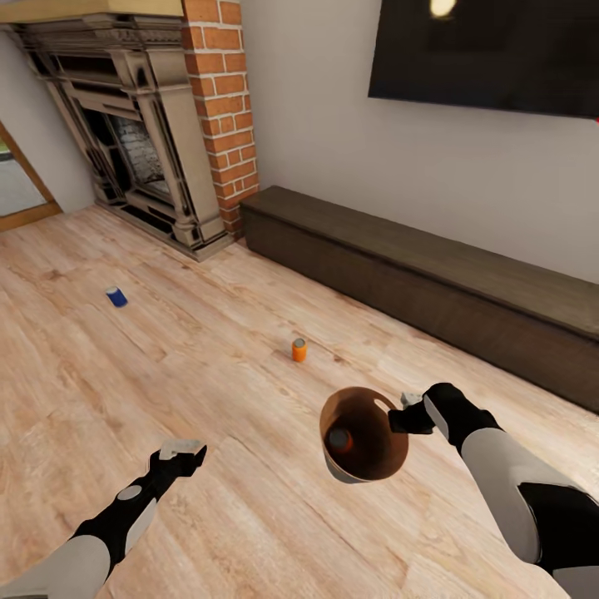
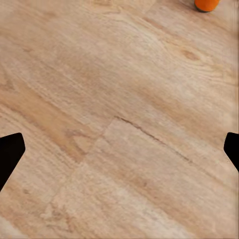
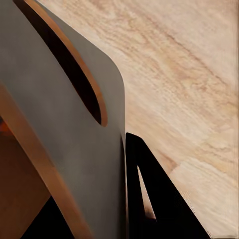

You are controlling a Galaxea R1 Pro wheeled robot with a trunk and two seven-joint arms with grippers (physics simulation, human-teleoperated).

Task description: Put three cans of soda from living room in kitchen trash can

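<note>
My right gripper (image 1: 405, 413) is shut on the rim of the trash can (image 1: 366, 466), a grey bin with a copper inside, held tilted just above the floor. One orange soda can (image 1: 339, 439) lies inside it. A second orange can (image 1: 299, 349) stands upright on the wood floor beyond the bin, and its lower part shows in the left wrist view (image 2: 206, 4). The blue can (image 1: 116, 296) lies on the floor further left, towards the fireplace. My left gripper (image 1: 183, 453) hangs open and empty over bare floor. The right wrist view shows the bin's wall (image 3: 74, 149) against a black finger (image 3: 159, 209).
This is the living room: the stone fireplace (image 1: 125, 125) and brick column (image 1: 225, 100) stand at the back left. A long low dark-brown cabinet (image 1: 433, 283) runs along the wall under a black screen (image 1: 491, 50). Light wood floor (image 1: 208, 516) spreads around me.
</note>
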